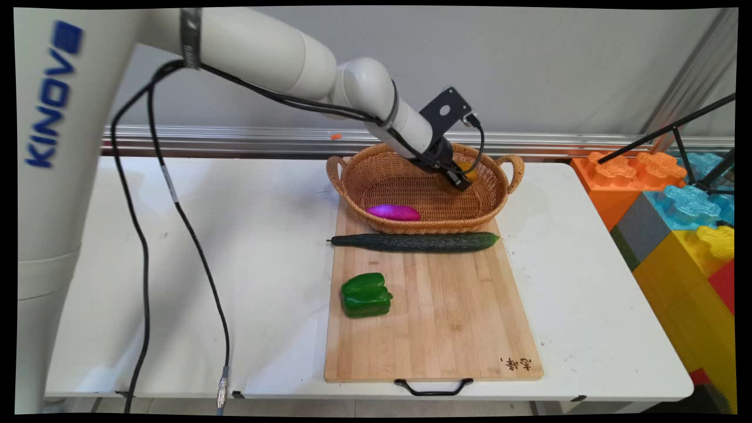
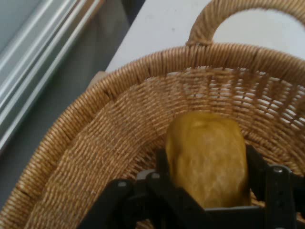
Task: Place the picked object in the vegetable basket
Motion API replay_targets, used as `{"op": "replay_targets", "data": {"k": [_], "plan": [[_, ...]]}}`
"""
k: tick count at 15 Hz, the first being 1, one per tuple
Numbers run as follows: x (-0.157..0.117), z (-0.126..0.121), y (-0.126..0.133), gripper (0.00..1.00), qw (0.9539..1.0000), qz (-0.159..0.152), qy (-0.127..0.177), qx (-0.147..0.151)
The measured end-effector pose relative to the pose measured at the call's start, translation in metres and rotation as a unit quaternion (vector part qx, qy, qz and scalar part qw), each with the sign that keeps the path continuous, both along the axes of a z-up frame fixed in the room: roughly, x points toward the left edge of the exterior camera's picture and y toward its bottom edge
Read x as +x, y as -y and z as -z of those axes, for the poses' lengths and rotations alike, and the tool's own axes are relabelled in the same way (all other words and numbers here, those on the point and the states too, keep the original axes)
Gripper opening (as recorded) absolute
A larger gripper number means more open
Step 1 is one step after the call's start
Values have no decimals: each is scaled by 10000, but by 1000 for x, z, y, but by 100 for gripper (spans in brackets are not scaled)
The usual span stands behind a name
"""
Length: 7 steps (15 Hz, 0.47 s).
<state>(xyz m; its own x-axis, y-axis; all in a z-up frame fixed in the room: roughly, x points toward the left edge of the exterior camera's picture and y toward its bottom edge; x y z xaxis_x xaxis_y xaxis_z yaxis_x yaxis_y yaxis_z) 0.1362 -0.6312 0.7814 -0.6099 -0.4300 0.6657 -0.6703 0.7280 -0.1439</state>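
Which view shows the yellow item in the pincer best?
Hand view: the yellow item fills the frame, clamped in the pincer over the basket. Main view shows only a sliver behind the pincer.

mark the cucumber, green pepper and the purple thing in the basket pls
cucumber (image 1: 414,241), main view, middle of its body, on the cutting board.
green bell pepper (image 1: 366,295), main view, middle of its top face.
purple eggplant (image 1: 393,212), main view, middle of its body, inside the basket.
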Motion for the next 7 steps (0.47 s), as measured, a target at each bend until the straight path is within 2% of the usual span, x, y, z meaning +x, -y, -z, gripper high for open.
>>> {"op": "replay_targets", "data": {"k": [2, 3, 7], "plan": [[-1, 6, 5, 0, 10000, -42, -20, 18], [-2, 7, 6, 100, 10000, -55, -32, 23], [-4, 3, 7, 100, 9999, -75, -83, 28]]}}
